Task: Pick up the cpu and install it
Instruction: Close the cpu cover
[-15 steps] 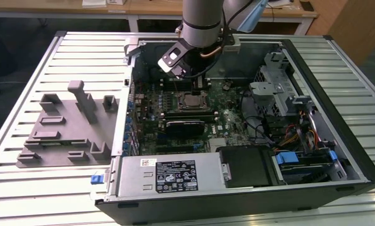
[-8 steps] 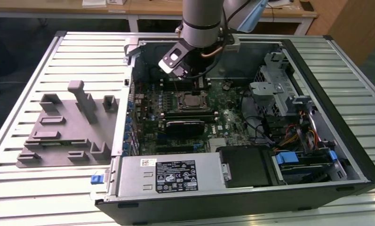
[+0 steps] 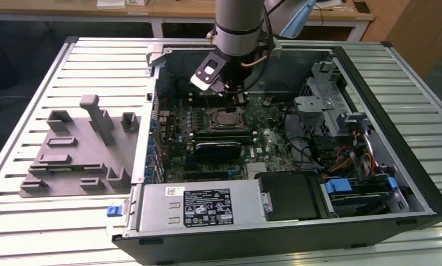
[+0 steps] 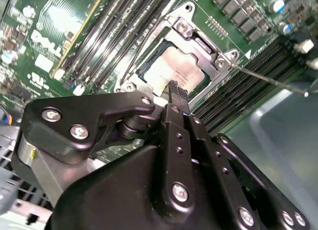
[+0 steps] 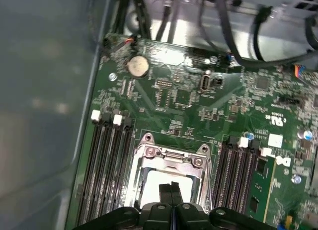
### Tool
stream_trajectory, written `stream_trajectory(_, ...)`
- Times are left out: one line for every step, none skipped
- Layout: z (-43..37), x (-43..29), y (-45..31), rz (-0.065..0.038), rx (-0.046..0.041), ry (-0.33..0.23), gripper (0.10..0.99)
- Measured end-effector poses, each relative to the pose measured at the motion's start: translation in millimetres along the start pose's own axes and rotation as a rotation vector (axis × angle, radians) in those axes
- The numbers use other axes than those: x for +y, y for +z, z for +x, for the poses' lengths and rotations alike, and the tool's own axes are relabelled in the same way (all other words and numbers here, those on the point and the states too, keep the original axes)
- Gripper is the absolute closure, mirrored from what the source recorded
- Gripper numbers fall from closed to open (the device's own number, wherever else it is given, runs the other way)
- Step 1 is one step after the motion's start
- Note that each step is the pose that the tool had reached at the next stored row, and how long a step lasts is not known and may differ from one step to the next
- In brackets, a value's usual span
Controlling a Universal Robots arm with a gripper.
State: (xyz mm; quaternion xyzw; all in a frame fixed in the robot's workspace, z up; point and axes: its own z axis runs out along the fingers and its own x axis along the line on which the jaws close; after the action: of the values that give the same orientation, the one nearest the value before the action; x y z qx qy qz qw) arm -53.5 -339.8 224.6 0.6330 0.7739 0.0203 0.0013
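- A robot arm [image 3: 235, 27] hangs over an open computer case [image 3: 280, 244] lying on a slatted metal bench [image 3: 72, 66].
- The pincer [image 4: 174, 87] has its two fingers pressed together with nothing between them, its tips poised right above the cpu [image 4: 171, 70]; whether they touch it cannot be told.
- The cpu lies flat inside the metal socket frame [image 4: 221, 62] on the green motherboard [image 5: 189, 96], flanked on both sides by rows of black memory slots [image 5: 107, 160].
- A grey fixture block [image 3: 80, 149] sits on the bench at the exterior view's left of the case, well apart from the pincer.
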Motion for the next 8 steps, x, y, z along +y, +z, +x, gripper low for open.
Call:
stream_trajectory(0.0,0.0,0.0,0.001,-0.0001,-0.018,0.98)
stream_trajectory(0.0,0.0,0.0,0.001,-0.0001,-0.037,0.98)
stream_trajectory(0.0,0.0,0.1,0.002,-0.0003,-0.056,0.98)
stream_trajectory(0.0,0.0,0.1,0.002,-0.0005,-0.072,0.98)
stream_trajectory(0.0,0.0,0.1,0.003,-0.0008,-0.092,0.98)
stream_trajectory(0.0,0.0,0.2,0.004,-0.001,-0.11,0.98)
stream_trajectory(0.0,0.0,0.2,0.004,-0.0011,-0.128,0.98)
stream_trajectory(0.0,0.0,0.2,0.005,-0.0013,-0.145,0.98)
